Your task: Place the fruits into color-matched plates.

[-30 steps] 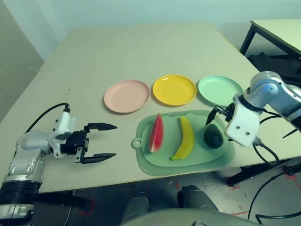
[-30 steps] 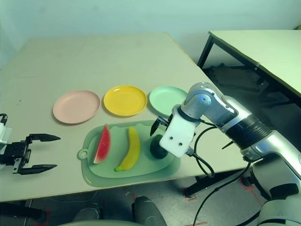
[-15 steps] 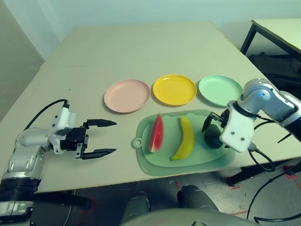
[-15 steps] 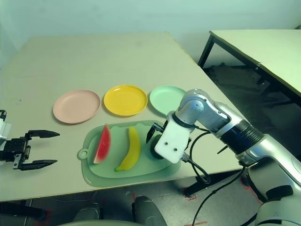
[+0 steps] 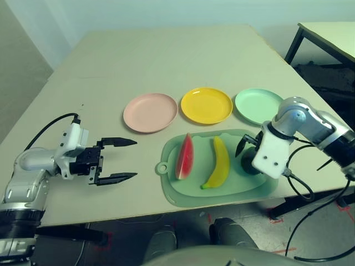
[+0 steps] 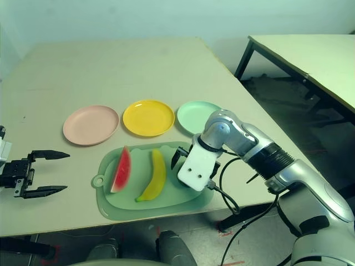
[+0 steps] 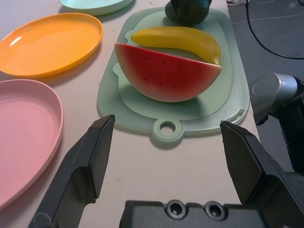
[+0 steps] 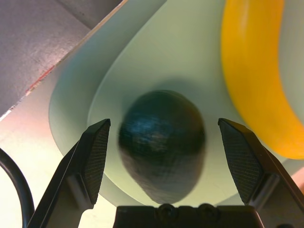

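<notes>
Green plastic of the cutting mat [image 5: 177, 195] is carrying our watermelon wedge [image 5: 184, 158], banana [image 5: 219, 163] and avocado [image 8: 161, 142], left to right, at the worktop's [image 5: 150, 50] near edge. Pink [image 5: 150, 112], yellow [image 5: 206, 105] and mint plates [image 5: 258, 106] are lying beyond. From the head, our right gripper [image 8: 164, 123] is partly hiding the avocado; its wrist view is showing wide-open jaws on either side, holding nothing. Our left gripper's [image 7: 166, 123] jaws are standing wide and empty, left of the mat.
</notes>
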Motion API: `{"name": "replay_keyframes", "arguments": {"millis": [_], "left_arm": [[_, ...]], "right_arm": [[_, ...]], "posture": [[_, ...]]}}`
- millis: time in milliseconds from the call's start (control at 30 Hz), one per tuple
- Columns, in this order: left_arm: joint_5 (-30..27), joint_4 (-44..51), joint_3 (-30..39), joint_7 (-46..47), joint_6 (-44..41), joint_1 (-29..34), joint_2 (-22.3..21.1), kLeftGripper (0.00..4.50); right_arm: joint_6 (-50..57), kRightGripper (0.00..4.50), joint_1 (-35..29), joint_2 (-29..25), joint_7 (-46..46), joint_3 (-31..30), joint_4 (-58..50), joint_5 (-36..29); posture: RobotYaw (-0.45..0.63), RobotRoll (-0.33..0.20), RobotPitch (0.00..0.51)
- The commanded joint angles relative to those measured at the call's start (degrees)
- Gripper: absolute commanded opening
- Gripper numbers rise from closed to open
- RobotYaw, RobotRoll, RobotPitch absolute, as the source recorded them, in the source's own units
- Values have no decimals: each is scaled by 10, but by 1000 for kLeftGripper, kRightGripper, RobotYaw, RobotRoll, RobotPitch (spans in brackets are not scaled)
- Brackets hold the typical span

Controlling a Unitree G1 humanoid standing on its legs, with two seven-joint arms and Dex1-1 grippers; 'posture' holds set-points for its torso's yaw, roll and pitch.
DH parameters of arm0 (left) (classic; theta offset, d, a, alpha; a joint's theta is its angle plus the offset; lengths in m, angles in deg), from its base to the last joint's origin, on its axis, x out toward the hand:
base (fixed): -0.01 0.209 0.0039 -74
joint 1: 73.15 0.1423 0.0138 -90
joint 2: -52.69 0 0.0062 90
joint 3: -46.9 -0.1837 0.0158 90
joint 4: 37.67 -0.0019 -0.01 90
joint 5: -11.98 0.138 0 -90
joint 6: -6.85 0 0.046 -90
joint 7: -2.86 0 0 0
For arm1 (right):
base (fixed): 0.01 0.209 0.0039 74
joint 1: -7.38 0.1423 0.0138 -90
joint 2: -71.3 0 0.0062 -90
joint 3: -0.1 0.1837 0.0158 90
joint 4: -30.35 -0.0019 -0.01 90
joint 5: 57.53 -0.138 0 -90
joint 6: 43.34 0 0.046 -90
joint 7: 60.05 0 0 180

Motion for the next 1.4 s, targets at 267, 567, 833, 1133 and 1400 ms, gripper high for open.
{"name": "replay_keyframes", "arguments": {"millis": [267,567,833,1133,1400], "left_arm": [[4,10,4,0,10,6,-1,4500],[11,-15,-11,-6,16,-16,9,4500],[6,-30,-8,2,3,-28,16,4500],[13,-6,-5,103,-81,-43,25,4500],[8,22,5,161,-137,-41,22,4500]], "right_arm": [[40,3005,-4,-27,-2,-19,0,29],[81,3005,41,-35,-2,-19,7,-7],[29,3005,220,44,29,18,309,91],[-27,3005,291,115,284,-3,589,283],[-16,3005,269,145,395,14,636,341]], "posture": [[-69,0,40],[-81,0,41],[-86,0,41],[-78,0,46],[-73,0,54]]}}
